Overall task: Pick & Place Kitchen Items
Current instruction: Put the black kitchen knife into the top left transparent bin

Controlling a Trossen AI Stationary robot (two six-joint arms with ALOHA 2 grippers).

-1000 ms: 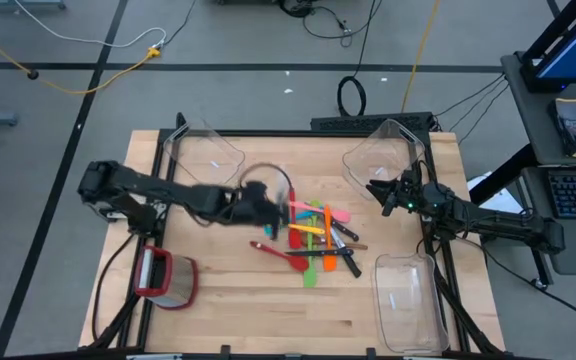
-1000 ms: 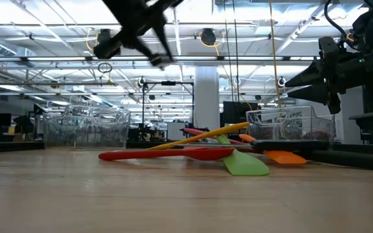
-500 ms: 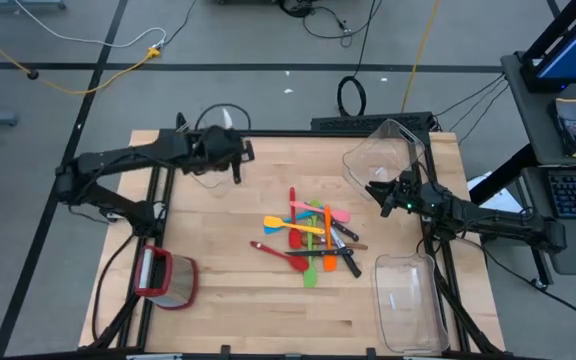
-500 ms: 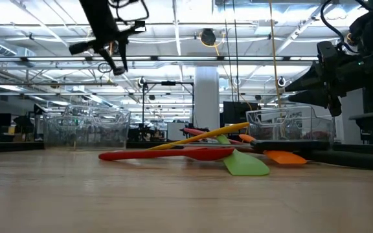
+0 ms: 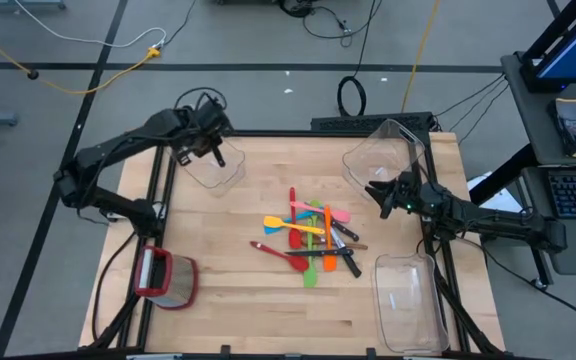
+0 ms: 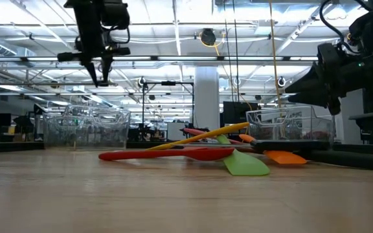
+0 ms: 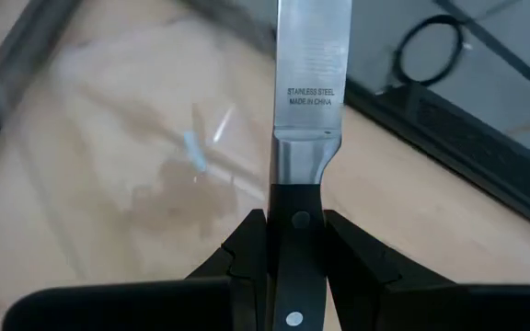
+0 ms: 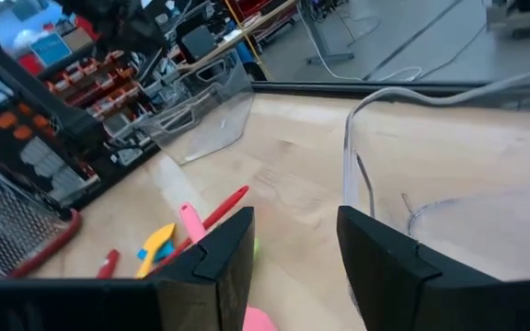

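While the right arm waits at the far right of the wooden surface [image 5: 218,300], the left tool [image 5: 211,150] hangs above the clear bin [image 5: 206,160] at the far left corner, clenched on a knife [image 7: 304,138]. In the left wrist view the two dark fingers [image 7: 247,253] press against either side of the black riveted handle, and the steel blade reaches straight out ahead of them over the bin's clear floor. From the level view the left tool [image 6: 101,71] is well above the surface, pointing down, with a thin dark tip below it. The other utensils lie in a loose heap [image 5: 313,240] near the middle of the surface, crossing one another: a red spoon [image 6: 167,155] lying lowest and longest in the level view, a yellow one [image 6: 203,136] propped at a slant over it, a green spatula [image 6: 245,164] and an orange one [image 6: 283,156] flat beside them, with pink and blue pieces and black-handled knives mixed in. The right tool [image 5: 376,192] hovers just beside a second clear bin [image 5: 388,150] at the far right corner, its fingers [image 8: 219,257] parted and holding nothing. A third clear bin [image 5: 408,300] sits at the near right, and a red-rimmed container [image 5: 168,280] at the near left edge.
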